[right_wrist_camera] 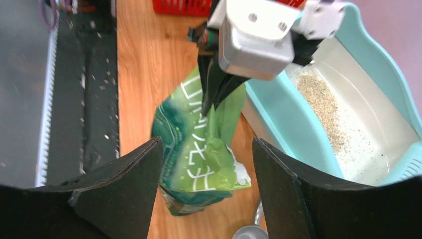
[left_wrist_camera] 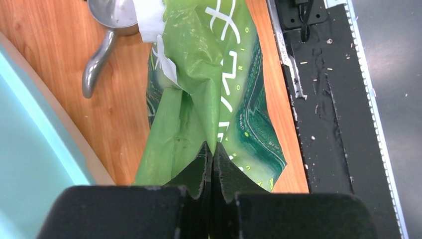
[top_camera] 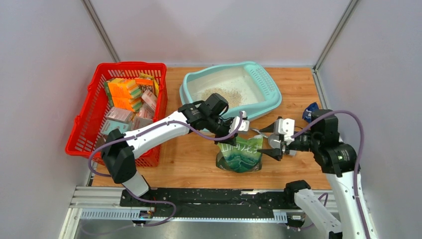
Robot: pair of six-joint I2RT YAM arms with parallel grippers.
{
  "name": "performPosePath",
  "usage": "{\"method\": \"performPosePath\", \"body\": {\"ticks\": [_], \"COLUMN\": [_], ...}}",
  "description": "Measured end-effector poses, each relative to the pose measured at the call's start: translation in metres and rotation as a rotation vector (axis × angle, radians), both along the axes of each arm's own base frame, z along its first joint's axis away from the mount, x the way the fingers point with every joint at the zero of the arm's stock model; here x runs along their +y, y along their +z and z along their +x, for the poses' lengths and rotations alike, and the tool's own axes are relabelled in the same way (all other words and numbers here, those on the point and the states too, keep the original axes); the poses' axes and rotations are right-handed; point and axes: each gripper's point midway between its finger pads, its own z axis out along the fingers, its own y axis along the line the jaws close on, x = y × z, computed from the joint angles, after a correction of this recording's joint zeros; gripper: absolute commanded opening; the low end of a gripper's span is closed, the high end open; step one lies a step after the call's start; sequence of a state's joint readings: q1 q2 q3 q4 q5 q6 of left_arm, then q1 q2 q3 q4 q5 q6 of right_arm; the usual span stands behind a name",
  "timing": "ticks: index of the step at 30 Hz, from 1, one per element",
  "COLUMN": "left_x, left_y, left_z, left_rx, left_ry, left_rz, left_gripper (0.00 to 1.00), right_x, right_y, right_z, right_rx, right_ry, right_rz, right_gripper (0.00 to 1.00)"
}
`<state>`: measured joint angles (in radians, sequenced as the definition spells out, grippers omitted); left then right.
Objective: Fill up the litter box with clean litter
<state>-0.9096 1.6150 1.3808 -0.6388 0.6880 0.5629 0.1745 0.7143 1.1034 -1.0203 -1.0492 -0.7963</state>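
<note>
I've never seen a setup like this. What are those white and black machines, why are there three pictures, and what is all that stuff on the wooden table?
They are two robot arms, each ending in a two-finger gripper. One picture looks down from above; the other two come from cameras on each wrist. On the table sit a red basket of packets, a teal litter box holding a little tan litter, a green bag and a metal scoop lying beside the bag. The left gripper is pinched shut on the bag's top edge. The right gripper is open, its fingers either side of the bag without gripping it.
</note>
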Motion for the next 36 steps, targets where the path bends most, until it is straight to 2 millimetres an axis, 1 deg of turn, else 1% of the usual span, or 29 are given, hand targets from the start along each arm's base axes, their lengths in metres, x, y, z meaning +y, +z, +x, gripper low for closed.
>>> {"method": "performPosePath", "body": {"ticks": [5, 7, 12, 16, 19, 22, 25, 26, 30, 34, 35, 36], "left_x": [0.001, 0.001, 0.002, 0.003, 0.003, 0.003, 0.003, 0.004, 0.005, 0.006, 0.006, 0.006], "left_y": [0.001, 0.001, 0.001, 0.001, 0.001, 0.001, 0.001, 0.001, 0.001, 0.002, 0.001, 0.001], "left_z": [-0.001, -0.002, -0.002, -0.002, -0.001, -0.002, -0.001, 0.001, 0.003, 0.004, 0.004, 0.005], "left_rx": [0.027, 0.039, 0.067, 0.086, 0.097, 0.103, 0.108, 0.112, 0.12, 0.135, 0.139, 0.145], "left_ry": [0.003, 0.004, 0.013, 0.019, 0.024, 0.026, 0.034, 0.039, 0.049, 0.06, 0.062, 0.063], "left_rz": [-0.007, -0.009, -0.016, -0.021, -0.023, -0.023, -0.025, -0.026, -0.029, -0.029, -0.031, -0.033], "left_gripper": [0.01, 0.01, 0.01, 0.01, 0.0, 0.0, 0.0, 0.0, 0.0, 0.0, 0.0, 0.0], "right_x": [0.005, 0.008, 0.016, 0.022, 0.022, 0.02, 0.019, 0.02, 0.021, 0.021, 0.021, 0.021], "right_y": [-0.037, -0.052, -0.068, -0.08, -0.096, -0.109, -0.114, -0.113, -0.112, -0.113, -0.114, -0.115], "right_z": [0.02, 0.024, 0.022, 0.02, 0.022, 0.028, 0.032, 0.034, 0.039, 0.04, 0.04, 0.04], "right_rx": [-0.064, -0.084, -0.146, -0.167, -0.169, -0.177, -0.182, -0.182, -0.167, -0.13, -0.119, -0.109], "right_ry": [0.071, 0.106, 0.175, 0.205, 0.197, 0.154, 0.119, 0.111, 0.075, 0.048, 0.041, 0.036], "right_rz": [-0.124, -0.174, -0.225, -0.247, -0.264, -0.271, -0.264, -0.26, -0.244, -0.235, -0.233, -0.23], "right_gripper": [0.71, 0.71, 0.67, 0.61, 0.58, 0.56, 0.52, 0.51, 0.41, 0.37, 0.35, 0.28]}}
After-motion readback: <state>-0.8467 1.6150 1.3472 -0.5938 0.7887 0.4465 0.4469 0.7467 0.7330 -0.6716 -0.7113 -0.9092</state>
